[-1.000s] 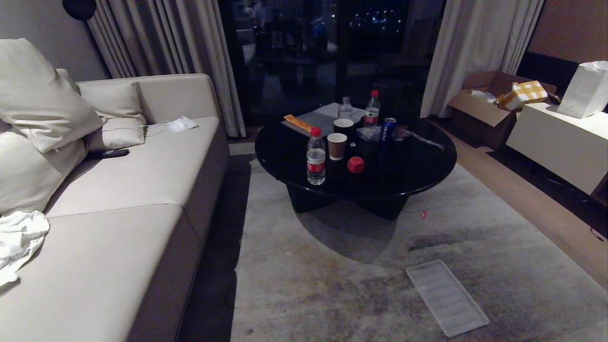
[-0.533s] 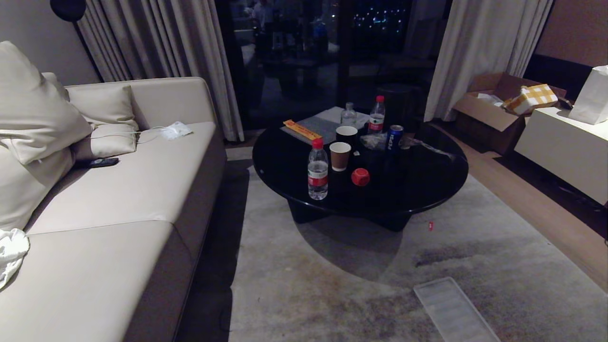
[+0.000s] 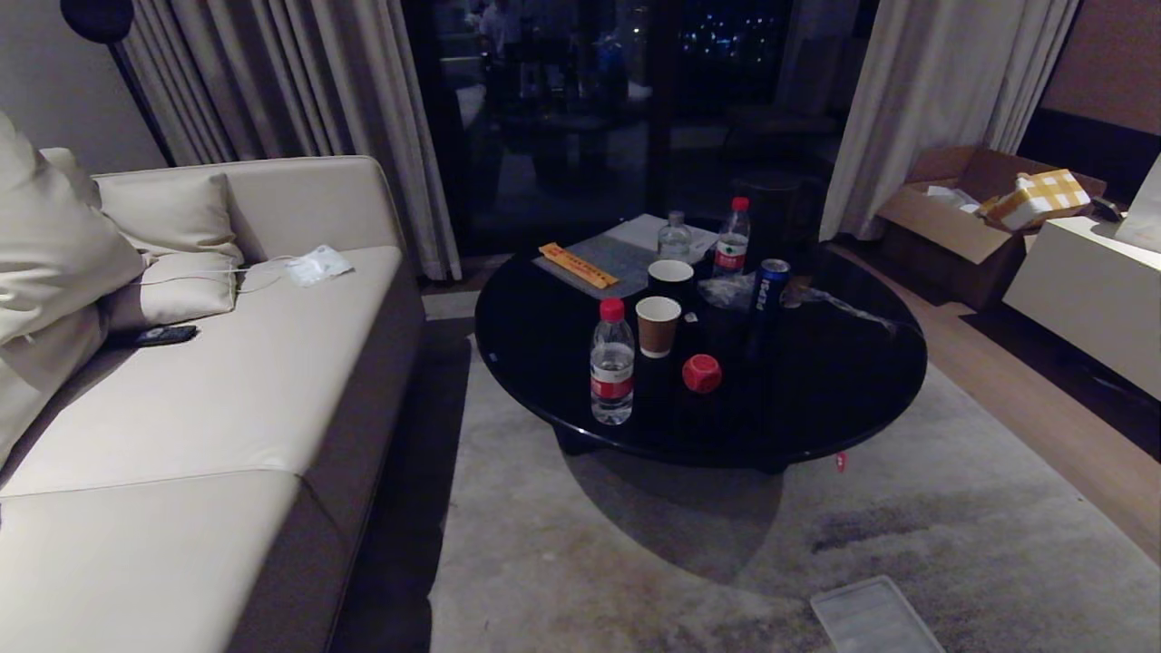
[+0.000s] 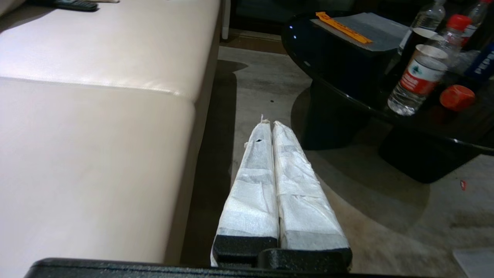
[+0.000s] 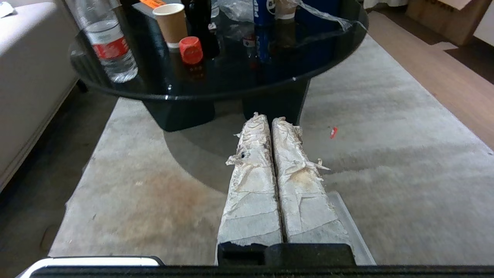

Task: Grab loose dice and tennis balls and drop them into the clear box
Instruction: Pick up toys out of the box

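Cream leather sofa (image 3: 227, 381) at left, grey carpet underfoot. Round black glossy coffee table (image 3: 816, 399) centre-far, cluttered. Shallow ribbed clear box (image 3: 871, 617) on carpet, near right. Plastic water bottle with red cap (image 3: 612, 372) at table's near edge. Red rounded die with dark dots (image 3: 701, 373) just right of bottle, on table. No tennis balls visible.

Left gripper (image 4: 269, 124): fingers pressed together, empty, over carpet beside sofa. Right gripper (image 5: 267, 117): clenched, empty, low before table.

Advice: close in square on die, release fingers before reach, keep clear of bottle and brown paper cup (image 3: 658, 326).
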`<state>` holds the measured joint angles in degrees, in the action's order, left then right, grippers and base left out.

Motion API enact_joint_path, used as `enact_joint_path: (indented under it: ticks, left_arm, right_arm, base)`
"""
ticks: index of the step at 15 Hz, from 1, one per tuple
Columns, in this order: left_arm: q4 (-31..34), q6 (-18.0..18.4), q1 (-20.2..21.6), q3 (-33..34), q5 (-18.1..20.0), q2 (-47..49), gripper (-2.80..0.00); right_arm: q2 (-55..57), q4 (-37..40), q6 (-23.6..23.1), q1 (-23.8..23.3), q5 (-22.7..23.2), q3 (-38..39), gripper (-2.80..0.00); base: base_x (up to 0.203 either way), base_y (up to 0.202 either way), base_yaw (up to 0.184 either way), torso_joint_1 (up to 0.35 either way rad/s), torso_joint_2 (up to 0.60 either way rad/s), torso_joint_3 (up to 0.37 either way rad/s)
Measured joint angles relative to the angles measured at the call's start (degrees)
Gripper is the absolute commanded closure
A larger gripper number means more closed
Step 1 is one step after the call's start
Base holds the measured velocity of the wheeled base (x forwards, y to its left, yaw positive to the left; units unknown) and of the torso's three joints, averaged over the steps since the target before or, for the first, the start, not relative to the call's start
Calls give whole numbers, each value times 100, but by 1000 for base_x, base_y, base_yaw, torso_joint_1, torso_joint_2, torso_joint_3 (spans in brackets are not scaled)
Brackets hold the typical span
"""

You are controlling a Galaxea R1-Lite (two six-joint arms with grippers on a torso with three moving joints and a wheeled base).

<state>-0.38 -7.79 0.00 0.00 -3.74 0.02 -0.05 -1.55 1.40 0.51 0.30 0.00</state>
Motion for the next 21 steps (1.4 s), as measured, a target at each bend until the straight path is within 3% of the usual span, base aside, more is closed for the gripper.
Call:
enact_joint_path:
  ticks: [21]
  left_arm:
    - [-2, 5, 0, 0, -1, 0, 0]
  right_arm:
    - [0, 1, 0, 0, 2, 0, 0]
  base:
    - [183, 0, 0, 3, 2, 3]
